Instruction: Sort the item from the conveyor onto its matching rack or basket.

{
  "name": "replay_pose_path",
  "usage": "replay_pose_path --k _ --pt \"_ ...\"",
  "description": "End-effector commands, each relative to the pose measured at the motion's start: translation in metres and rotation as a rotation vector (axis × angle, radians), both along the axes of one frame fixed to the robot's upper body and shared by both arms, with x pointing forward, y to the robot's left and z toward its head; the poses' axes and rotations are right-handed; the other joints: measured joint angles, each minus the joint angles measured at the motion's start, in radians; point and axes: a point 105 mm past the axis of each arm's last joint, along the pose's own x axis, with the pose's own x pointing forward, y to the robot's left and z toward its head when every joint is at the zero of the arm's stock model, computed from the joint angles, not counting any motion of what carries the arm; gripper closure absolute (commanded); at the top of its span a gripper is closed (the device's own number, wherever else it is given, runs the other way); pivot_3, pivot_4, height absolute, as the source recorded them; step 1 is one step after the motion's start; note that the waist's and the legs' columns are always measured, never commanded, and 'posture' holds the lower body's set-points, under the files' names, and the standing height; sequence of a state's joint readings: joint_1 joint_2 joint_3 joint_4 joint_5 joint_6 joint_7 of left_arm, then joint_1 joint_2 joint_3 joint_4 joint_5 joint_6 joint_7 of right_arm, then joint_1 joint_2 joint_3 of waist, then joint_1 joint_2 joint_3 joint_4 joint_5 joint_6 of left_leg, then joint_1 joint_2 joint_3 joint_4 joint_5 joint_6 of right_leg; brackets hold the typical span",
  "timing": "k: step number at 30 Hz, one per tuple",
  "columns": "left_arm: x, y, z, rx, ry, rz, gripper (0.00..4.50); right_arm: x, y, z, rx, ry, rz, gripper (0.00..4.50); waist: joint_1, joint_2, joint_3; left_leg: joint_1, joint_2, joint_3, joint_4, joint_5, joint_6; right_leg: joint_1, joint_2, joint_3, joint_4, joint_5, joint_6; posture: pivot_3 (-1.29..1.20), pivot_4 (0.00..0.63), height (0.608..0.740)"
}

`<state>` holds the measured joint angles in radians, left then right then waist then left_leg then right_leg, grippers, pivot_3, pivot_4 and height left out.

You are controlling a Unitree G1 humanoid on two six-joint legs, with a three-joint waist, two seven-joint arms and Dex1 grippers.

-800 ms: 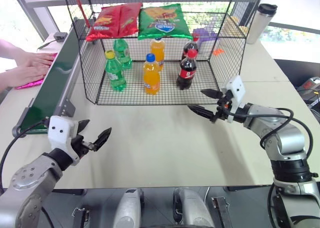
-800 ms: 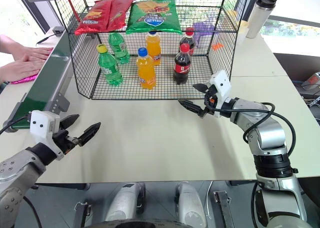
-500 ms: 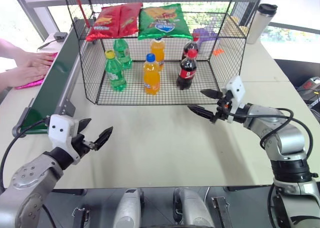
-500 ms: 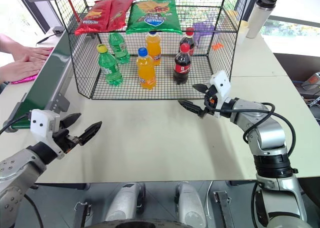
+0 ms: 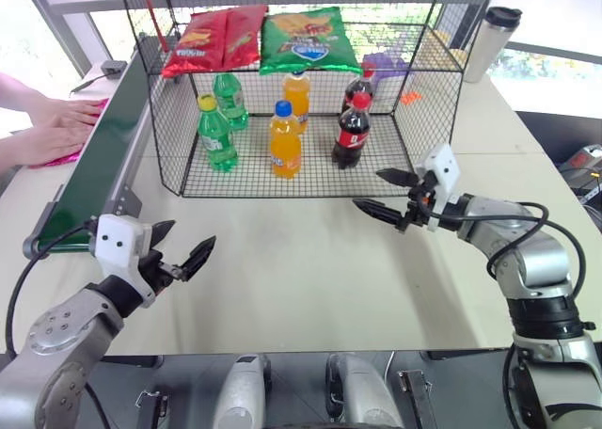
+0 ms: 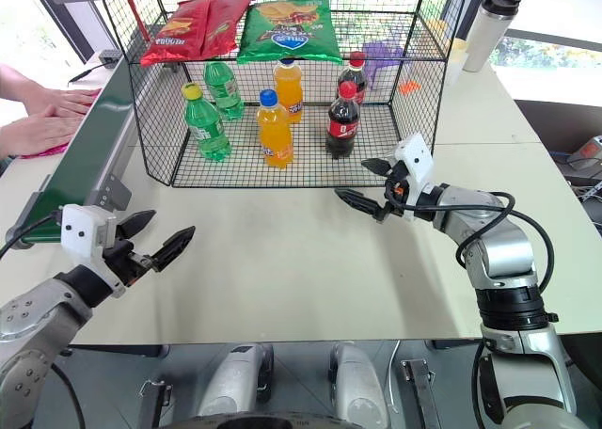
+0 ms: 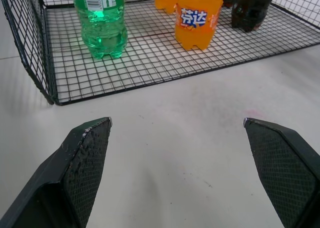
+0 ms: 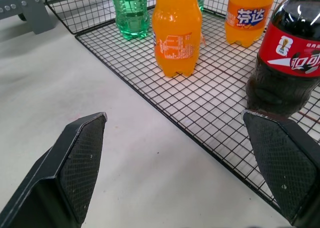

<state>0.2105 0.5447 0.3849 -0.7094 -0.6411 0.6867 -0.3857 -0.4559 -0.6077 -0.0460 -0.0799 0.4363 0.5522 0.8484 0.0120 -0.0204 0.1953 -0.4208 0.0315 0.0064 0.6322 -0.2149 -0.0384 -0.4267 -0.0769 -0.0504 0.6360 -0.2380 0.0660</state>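
The item, a magenta-pink bag (image 5: 58,155), lies at the far left beside the conveyor (image 5: 99,161), mostly covered by a person's hands (image 5: 52,128). The black wire rack (image 5: 425,119) stands at the middle back of the table. My left gripper (image 5: 190,234) hovers open and empty over the table's near left part, just past the conveyor's near end. My right gripper (image 5: 368,187) is open and empty in front of the rack's right front corner. In the wrist views, both the left gripper (image 7: 177,121) and the right gripper (image 8: 175,114) point at the rack's floor.
Red chip bags (image 5: 212,36) and a green chip bag (image 5: 308,38) lie on the rack's upper shelf. Green bottles (image 5: 215,133), orange bottles (image 5: 284,139) and cola bottles (image 5: 352,131) stand on its floor. A tumbler (image 5: 492,41) stands at the back right. Bare table lies between the grippers.
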Motion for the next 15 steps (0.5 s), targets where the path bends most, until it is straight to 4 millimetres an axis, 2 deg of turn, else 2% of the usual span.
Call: replay_pose_path --k 1,15 --pt "-0.0019 -0.0017 0.0086 0.005 -0.043 0.0 0.08 0.0001 0.0027 0.0132 0.0 -0.057 0.02 0.0 0.0 0.0 0.0 0.0 0.0 0.0 0.0 0.0 0.0 0.0 0.0 0.0 0.0 0.0 0.0 0.0 0.15 0.74" --pt "0.0018 -0.0008 0.008 0.026 -0.032 -0.008 0.08 0.0015 0.0017 0.0092 -0.006 -0.063 0.004 0.0 0.0 0.0 0.0 0.0 0.0 0.0 0.0 0.0 0.0 0.0 0.0 0.0 0.0 0.0 0.0 0.0 0.15 0.74"
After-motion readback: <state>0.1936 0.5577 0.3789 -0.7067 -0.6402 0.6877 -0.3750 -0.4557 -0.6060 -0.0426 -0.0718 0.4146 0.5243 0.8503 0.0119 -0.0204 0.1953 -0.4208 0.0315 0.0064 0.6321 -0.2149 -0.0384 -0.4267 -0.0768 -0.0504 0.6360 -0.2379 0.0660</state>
